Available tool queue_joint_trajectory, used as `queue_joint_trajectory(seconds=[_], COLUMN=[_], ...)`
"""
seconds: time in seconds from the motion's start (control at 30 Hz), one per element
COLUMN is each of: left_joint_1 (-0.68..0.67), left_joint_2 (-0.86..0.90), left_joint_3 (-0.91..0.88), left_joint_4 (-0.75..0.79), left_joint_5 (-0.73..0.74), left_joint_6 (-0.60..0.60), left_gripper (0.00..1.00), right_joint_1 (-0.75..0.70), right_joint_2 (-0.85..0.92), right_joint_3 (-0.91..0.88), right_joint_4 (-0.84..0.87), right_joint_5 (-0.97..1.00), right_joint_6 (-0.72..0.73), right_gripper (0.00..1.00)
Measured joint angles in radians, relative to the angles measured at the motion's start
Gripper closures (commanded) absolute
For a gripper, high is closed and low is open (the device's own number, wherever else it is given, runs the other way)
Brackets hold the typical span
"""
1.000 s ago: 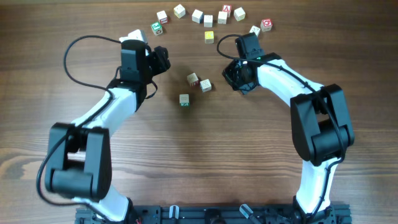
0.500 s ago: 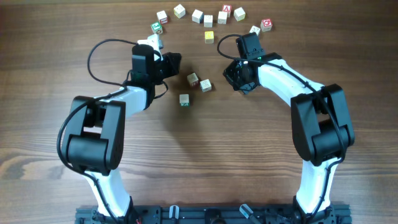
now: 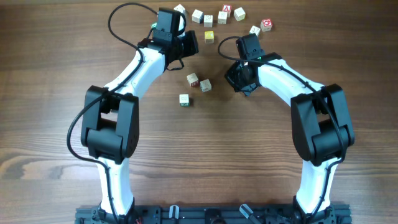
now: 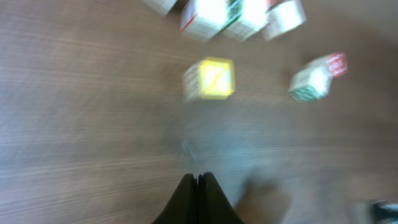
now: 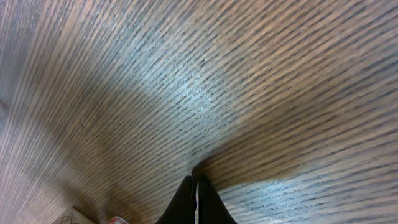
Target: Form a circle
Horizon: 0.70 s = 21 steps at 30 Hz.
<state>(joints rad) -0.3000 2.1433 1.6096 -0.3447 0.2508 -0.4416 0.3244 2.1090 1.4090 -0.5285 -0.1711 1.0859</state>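
No full circle shows. Three pale letter cubes (image 3: 193, 79) sit close together mid-table, apart from both grippers. My left gripper (image 3: 194, 45) is shut on nothing, low over the wood just left of a single yellow cube (image 3: 209, 37). In the blurred left wrist view its tips (image 4: 199, 178) point at that yellow cube (image 4: 209, 79), with bare table between. My right gripper (image 3: 244, 87) is shut and empty, right of the three cubes. Its tips (image 5: 196, 182) hover over bare wood.
A loose arc of similar cubes (image 3: 222, 17) runs along the far edge; my left arm covers its left end. A red-marked and a green-marked cube (image 4: 317, 78) lie right of the yellow one. A cube corner (image 5: 74, 218) shows at the lower left.
My left arm has swung from the left side up and to the right, and its gripper has shut. It now covers the arc's leftmost cubes. The right arm has not moved.
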Motion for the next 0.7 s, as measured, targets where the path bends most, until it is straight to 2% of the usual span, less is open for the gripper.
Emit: queue_joint_trajectory(seconds=[0.27,0.7], left_joint_1=[-0.012,-0.019], left_joint_2=[0.023,0.034], left_joint_3=[0.0,0.0], left_joint_4=[-0.133,-0.127], left_joint_5=[-0.045,-0.045], left_joint_6=[0.022,0.023], left_gripper=[0.96,0.96], right_joint_1=[0.0,0.0], right_joint_2=[0.0,0.0], right_joint_3=[0.0,0.0], right_joint_4=[0.0,0.0], right_joint_5=[0.011,0.016], right_joint_6=[0.0,0.0], right_gripper=[0.95,0.94])
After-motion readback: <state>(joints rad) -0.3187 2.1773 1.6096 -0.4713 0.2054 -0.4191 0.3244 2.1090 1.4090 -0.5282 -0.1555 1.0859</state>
